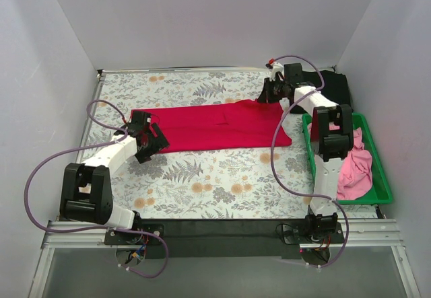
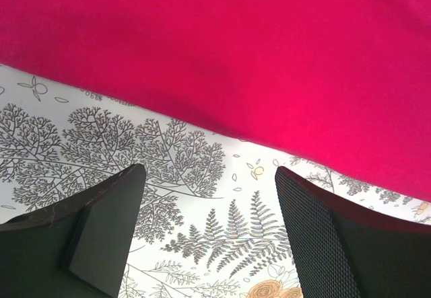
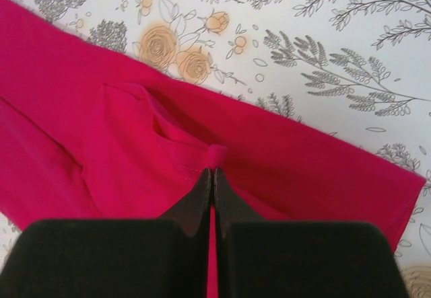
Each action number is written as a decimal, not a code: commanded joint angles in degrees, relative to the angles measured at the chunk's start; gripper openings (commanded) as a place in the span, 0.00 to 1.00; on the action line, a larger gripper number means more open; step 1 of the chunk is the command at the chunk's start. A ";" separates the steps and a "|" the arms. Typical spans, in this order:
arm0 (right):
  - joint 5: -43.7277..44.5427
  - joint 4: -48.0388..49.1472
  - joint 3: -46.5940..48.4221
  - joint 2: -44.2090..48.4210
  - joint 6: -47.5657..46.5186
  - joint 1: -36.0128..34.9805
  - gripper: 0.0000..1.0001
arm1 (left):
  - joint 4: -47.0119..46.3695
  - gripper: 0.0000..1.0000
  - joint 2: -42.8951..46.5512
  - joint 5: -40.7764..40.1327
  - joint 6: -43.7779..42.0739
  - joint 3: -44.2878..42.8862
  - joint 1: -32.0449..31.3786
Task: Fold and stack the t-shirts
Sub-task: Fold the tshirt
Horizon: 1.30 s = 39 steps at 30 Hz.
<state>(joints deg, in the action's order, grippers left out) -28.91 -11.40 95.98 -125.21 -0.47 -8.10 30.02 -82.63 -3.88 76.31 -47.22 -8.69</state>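
Observation:
The crimson red t-shirt (image 1: 215, 126) lies as a long band across the floral tablecloth (image 1: 202, 177). My left gripper (image 1: 149, 140) hovers at its left end, open, with only tablecloth between the fingers (image 2: 210, 170); the shirt's edge (image 2: 236, 49) lies just beyond the tips. My right gripper (image 1: 273, 93) is at the shirt's far right end, shut on a small pinch of red cloth (image 3: 214, 170) at a stitched hem (image 3: 135, 150). A black t-shirt (image 1: 333, 86) lies at the far right behind the right arm. Pink t-shirts (image 1: 353, 167) are heaped in the bin.
A green plastic bin (image 1: 363, 200) stands along the table's right edge beside the right arm. White walls close in the table at the back and both sides. Purple cables loop from each arm.

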 commanded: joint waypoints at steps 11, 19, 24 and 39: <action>0.43 1.38 -13.54 10.86 -4.10 -1.92 0.02 | -6.11 0.72 7.48 3.00 -0.55 1.96 0.25; 2.45 1.55 -17.05 13.85 -4.28 -1.83 0.02 | -6.73 0.72 10.38 3.79 -0.99 3.71 0.34; 2.63 1.64 -19.43 15.34 -4.19 -1.83 0.06 | -6.82 0.72 11.53 3.79 -0.99 3.72 0.34; 5.61 3.05 -28.83 21.67 0.12 -1.92 0.20 | -6.99 0.72 10.91 3.79 -1.08 3.01 0.25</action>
<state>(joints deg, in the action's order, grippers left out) -24.80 -10.11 68.01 -107.94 -1.72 -10.15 23.88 -73.01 -0.56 75.85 -43.75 -8.69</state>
